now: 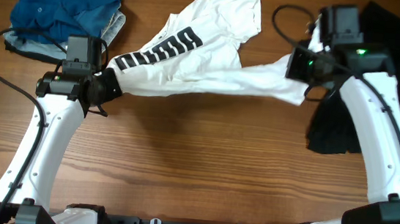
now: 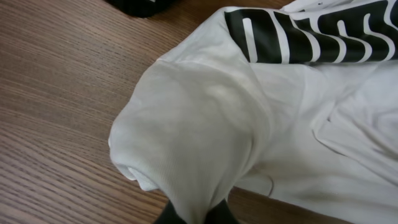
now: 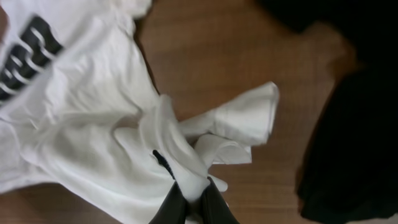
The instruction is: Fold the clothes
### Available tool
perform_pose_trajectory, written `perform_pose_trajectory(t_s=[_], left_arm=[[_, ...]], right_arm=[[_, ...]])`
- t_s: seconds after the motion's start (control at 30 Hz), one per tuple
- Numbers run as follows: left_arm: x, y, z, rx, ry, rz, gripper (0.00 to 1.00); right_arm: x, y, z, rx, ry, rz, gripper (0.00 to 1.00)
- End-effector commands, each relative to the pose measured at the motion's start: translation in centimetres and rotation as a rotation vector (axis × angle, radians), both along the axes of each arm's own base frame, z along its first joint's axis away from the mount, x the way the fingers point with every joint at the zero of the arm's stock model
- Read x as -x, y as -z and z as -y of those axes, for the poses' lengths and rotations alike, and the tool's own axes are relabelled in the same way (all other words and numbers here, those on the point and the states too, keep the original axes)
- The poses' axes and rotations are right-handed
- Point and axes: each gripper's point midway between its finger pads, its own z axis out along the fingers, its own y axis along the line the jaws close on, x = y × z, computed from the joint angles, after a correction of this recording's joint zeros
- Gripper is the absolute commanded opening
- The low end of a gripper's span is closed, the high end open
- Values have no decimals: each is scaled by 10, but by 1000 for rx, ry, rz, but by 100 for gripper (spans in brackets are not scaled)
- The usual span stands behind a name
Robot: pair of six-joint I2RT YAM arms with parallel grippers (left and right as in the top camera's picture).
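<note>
At the counter's [image 1: 201,178] far left corner a crumpled blue shirt [image 1: 59,6] lies on paler cloth [image 1: 114,24]. Just below them the left pincer [image 2: 198,213] is clamped on one end of the white shirt [image 1: 190,59]. The wrist view shows the fabric bunched into a rounded fold between the dark fingers [image 2: 225,214]. The shirt stretches, rumpled, across the upper middle of the counter. Its black lettering [image 1: 158,49] runs slantwise near the left end, and a flap lies toward the far edge. The right end is pinched tight in the right pincer [image 3: 194,202], with a sleeve [image 3: 249,118] sticking out beside it. At the far right lies black cloth [image 1: 334,129], partly under the right arm [image 1: 375,129].
</note>
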Motion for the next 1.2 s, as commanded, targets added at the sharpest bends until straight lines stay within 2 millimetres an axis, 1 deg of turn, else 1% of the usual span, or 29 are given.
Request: perform_pose_trajectory(t_s=[0.0, 0.07, 0.17, 0.2, 0.27, 0.3, 0.4, 0.43, 0.53, 0.6, 0.67, 0.8, 0.87, 0.93, 1.0, 1.03, 1.1, 1.13, 1.17], left_arm=[[0, -1, -5, -14, -20, -4, 4], [0, -1, -5, -17, -21, -5, 4], [0, -1, -5, -17, -21, -4, 4], [0, -1, -5, -17, -21, -4, 4], [0, -1, -6, -21, -19, -5, 4], [0, -1, -6, -21, -19, -6, 4], [0, -1, -6, -21, -19, -4, 4], [0, -1, -6, -21, -19, -4, 4], [0, -1, -6, -21, -19, -5, 4], [0, -1, -6, -21, -19, -5, 4], [0, -1, -6, -21, -19, -5, 4], [0, -1, -6, -21, -19, -5, 4], [0, -1, -6, -21, -19, -7, 4], [0, -1, -6, -21, -19, -6, 4], [0, -1, -6, -21, -19, -6, 4], [0, -1, -6, -21, -19, -6, 4], [0, -1, -6, -21, -19, -7, 4], [0, -1, -6, -21, -19, -7, 4], [0, -1, -5, -21, -18, -7, 4]], right_arm=[[-11, -27, 8, -7, -8, 74, 4], [-10, -33, 8, -26, -15, 76, 4], [0, -38, 3, -53, -78, 59, 4], [5, -39, -2, -70, -109, 47, 4], [25, -45, -15, -127, -186, 11, 4], [32, -47, -17, -140, -203, 1, 4], [52, -55, -16, -143, -201, -21, 4], [55, -59, -15, -143, -199, -13, 4], [52, -62, -7, -100, -174, 14, 4], [47, -57, 2, -59, -128, 5, 4], [42, -45, 6, -30, -117, -29, 4], [20, -5, 3, -32, -123, -121, 4], [3, 11, 2, -32, -122, -123, 4], [-28, 17, 1, -34, -118, -45, 4], [-70, 12, 2, -38, -101, 100, 4], [-95, 7, 9, -28, -55, 183, 4], [-120, 6, 20, -5, -9, 264, 4], [-133, 10, 26, -2, 14, 292, 4], [-139, 16, 31, 5, 37, 295, 4]])
